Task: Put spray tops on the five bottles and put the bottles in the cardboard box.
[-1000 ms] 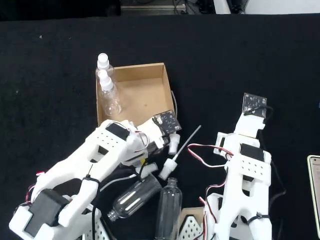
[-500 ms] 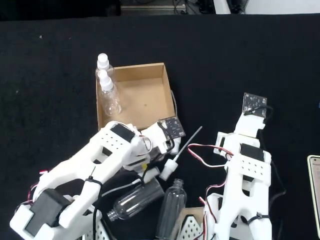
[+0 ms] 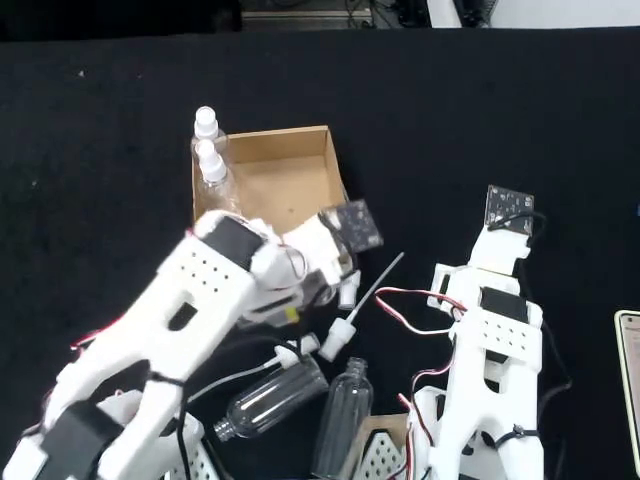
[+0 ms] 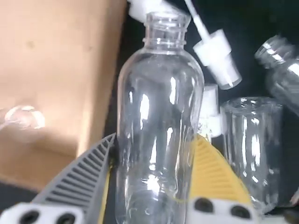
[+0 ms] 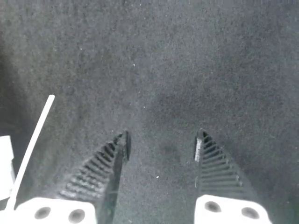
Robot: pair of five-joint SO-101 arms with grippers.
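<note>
left claw: clamped round clear uncapped plastic bottle, just beside brown cardboard box. probably light, slick, thin-walled, squashable; best held mid-body. right claw: half open above black table cloth.

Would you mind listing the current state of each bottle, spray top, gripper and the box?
left gripper: shut on held bottle
held bottle: no top, neck open
right gripper: open, empty
rear capped bottle: top on
front capped bottle: top on
bottle by left arm: topless, lying
bottle between arms: topless, lying
loose spray top: unattached, lying flat
cardboard box: open
</note>
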